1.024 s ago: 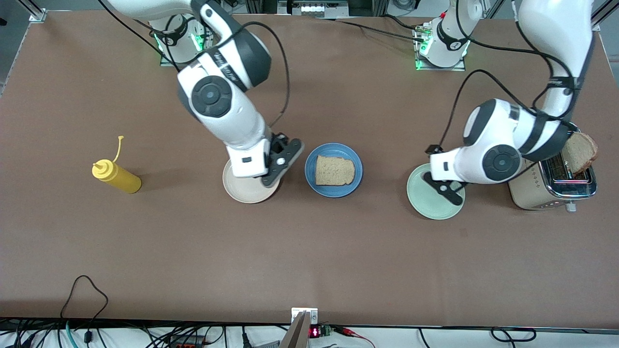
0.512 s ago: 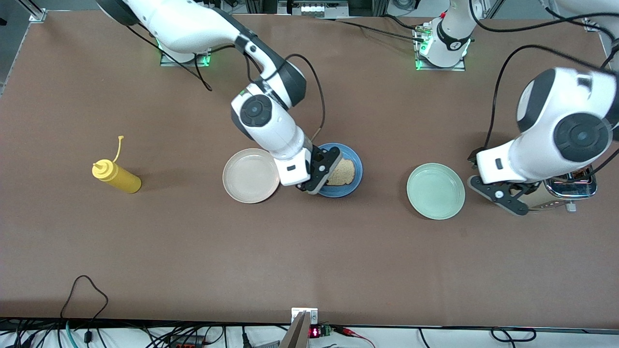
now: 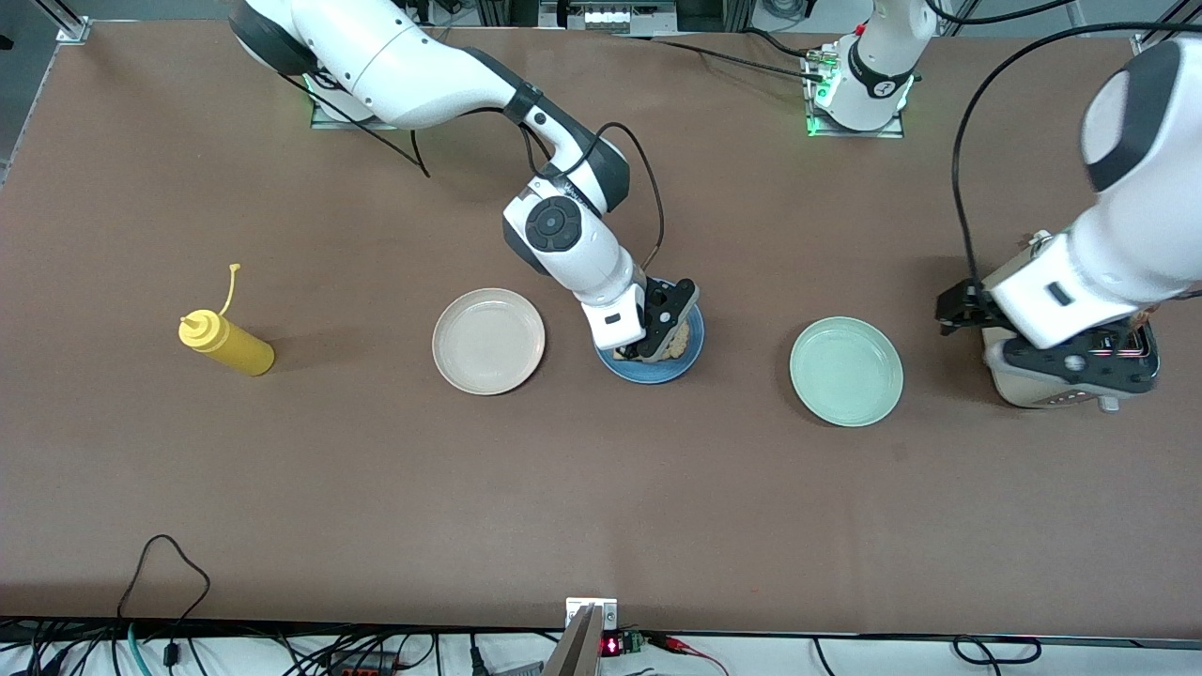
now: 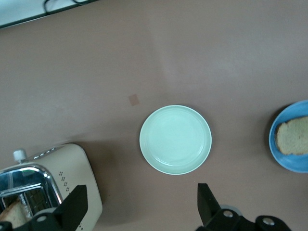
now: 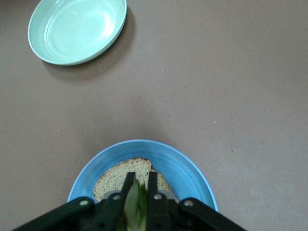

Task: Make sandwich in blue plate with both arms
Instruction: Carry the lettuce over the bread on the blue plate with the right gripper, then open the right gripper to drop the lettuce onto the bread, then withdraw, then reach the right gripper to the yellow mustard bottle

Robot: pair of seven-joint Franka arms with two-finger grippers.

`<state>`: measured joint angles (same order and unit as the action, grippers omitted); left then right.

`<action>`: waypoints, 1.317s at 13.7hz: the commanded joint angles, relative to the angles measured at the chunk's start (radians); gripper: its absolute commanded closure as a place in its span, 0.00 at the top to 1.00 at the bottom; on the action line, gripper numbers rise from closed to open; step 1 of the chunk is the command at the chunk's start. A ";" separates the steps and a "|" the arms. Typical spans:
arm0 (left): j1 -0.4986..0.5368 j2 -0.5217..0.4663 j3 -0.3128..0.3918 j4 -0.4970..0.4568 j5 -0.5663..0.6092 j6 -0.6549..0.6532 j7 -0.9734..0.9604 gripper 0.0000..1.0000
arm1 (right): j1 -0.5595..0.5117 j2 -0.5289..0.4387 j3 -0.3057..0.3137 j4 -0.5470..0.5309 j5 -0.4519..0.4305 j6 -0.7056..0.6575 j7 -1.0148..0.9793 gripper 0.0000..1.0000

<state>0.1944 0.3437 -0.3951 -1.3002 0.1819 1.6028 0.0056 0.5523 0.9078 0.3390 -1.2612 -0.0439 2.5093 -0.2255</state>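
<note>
A: What carries everything?

B: A brown desk (image 3: 601, 488). Both arms reach over it. The right arm (image 3: 441, 66) comes down from its base to the middle of the desk; the left arm (image 3: 1127, 216) is raised at its own end.

A: And under the left arm?

B: A cream and chrome toaster (image 3: 1042, 385), directly below the left gripper (image 3: 1071, 361). Its fingers (image 4: 77, 204) are spread wide with nothing between them; the left wrist view shows the toaster slot with a slice in it just beside one fingertip.

A: The plates?

B: Three in a row. The blue plate (image 3: 690, 361) lies right under the right gripper (image 3: 648, 352). The pale pink plate (image 3: 488, 340) is beside that gripper toward the right arm's end, and the mint-green plate (image 3: 846, 371) sits between the two grippers, apart from both.

A: What is the right gripper doing?

B: Its fingers (image 5: 129, 183) stand close together, pinching a green lettuce leaf (image 5: 136, 204), with their tips just over the bread slice (image 5: 118, 175) on the blue plate. Whether the leaf touches the bread I cannot tell.

A: Anything else?

B: A yellow squeeze bottle (image 3: 225, 343) lies well apart from both grippers, toward the right arm's end.
</note>
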 commanded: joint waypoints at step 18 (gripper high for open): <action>0.046 -0.032 -0.007 0.012 -0.027 -0.060 -0.039 1.00 | -0.642 -0.658 -0.138 -0.152 0.276 -0.730 -0.583 1.00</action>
<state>0.2357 0.3189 -0.3988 -1.2961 0.1671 1.5597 -0.0303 0.0455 0.2968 0.1798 -1.3441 0.1280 1.8012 -0.6303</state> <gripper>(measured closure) 0.000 0.000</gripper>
